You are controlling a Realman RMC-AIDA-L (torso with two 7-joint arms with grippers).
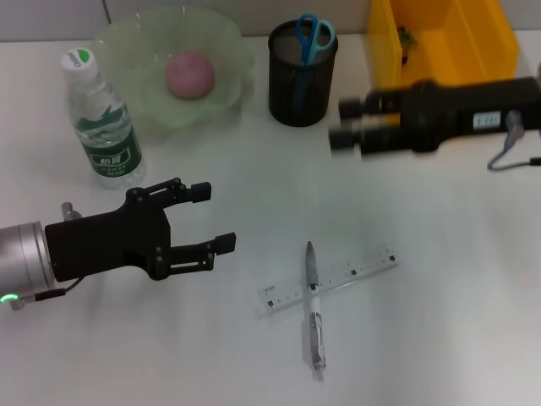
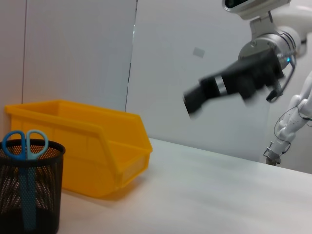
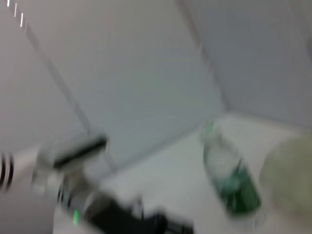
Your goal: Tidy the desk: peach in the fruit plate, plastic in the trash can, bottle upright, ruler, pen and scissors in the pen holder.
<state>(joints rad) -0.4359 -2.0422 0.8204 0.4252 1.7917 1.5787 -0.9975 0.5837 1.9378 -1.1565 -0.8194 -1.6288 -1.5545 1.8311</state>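
Now your left gripper [image 1: 210,218] hovers wide open and empty, left of the pen [image 1: 314,306] lying across the ruler [image 1: 330,280]; your right gripper is part open.

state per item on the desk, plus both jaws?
peach: in the fruit plate
bottle: upright, capped
scissors: in the pen holder, handles up
pen: on the desk, lying across the ruler
trash can: upright
left gripper: jaws open, empty
right gripper: jaws part open
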